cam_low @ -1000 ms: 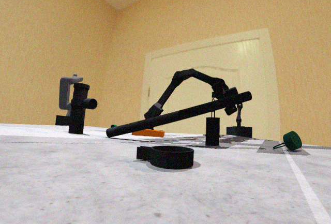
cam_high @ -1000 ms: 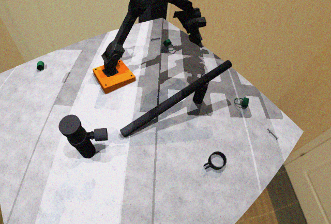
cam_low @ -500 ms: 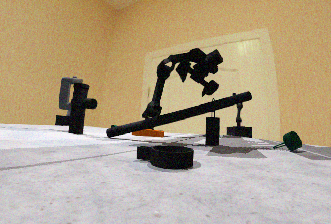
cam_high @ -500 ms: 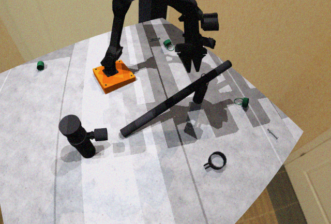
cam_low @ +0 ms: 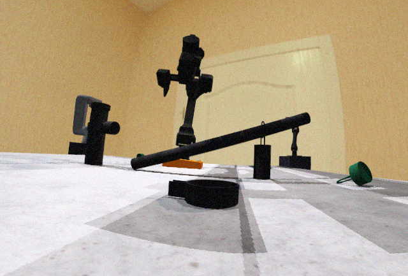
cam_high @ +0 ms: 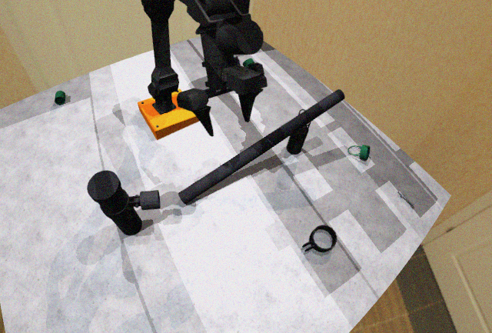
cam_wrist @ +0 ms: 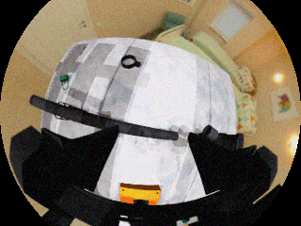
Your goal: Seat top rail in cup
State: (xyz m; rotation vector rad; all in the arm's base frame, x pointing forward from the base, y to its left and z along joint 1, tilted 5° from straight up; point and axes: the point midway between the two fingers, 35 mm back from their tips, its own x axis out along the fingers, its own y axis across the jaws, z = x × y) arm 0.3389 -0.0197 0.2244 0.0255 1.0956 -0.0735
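Top rail point(cam_high: 262, 146) point(cam_low: 220, 141) point(cam_wrist: 108, 123): long, probably stiff, tilted; may pivot
Grip point: barrel, short of cut end
End cup point(cam_high: 150, 199) point(cam_low: 111, 127): rail apart, unseated
Gripper point(cam_high: 230, 128) point(cam_wrist: 154, 134): spread wide, holding nothing

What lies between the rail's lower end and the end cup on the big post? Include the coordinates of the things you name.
In the top view, only bare, shadowed tabletop shows between the rail's lower end point(cam_high: 185, 195) point(cam_wrist: 175, 136) and the end cup point(cam_high: 150, 199).

A black ring clamp point(cam_high: 310, 243) point(cam_low: 211, 197) point(cam_wrist: 124, 58) lies away from the green fittings point(cam_high: 364, 152) point(cam_low: 360, 173) point(cam_wrist: 64, 78).
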